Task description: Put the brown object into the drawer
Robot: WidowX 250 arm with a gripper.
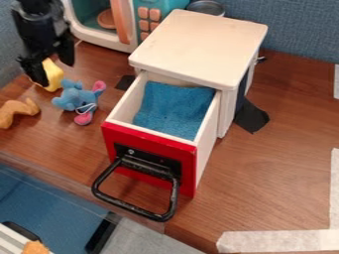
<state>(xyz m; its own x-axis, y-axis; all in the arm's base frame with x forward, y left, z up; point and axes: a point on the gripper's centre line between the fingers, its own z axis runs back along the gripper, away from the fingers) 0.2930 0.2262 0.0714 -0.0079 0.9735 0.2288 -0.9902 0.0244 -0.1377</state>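
Brown object: in the camera view, the brown object (19, 112) lay on the desk (265, 173) at the left edge of the frame, outside the drawer (151, 159). It was bent and lumpy, with a raised nub at its right end.
Weight and feel: probably light. Its matt, rounded surface suggested plush or soft plastic; which of the two, the view could not settle. If plush, it would give under a squeeze and hardly slip; if plastic, its curves could roll out of a loose pinch. Breakage seemed unlikely.
Where to take hold: the narrower middle looked best, with the fingers across the width; a pinch on the end nub might let the rest swing down.
Black gripper: the gripper (55, 72) was at the upper left, its fingers spread apart, one overlapping the yellow toy (52, 75); no firm grasp on it showed.
Yellow toy: partly covered by the near finger, so its full outline was hard to make out.
Blue plush: the blue plush toy (77, 97) lay just right of the brown object, its features blurred.
Brown object's left end: it ran to the frame's edge and may have been cut off; its underside was hidden.
Drawer: pulled open, its rear part hidden beneath the white cabinet top (202, 47); the blue lining (173, 110) concealed its floor.
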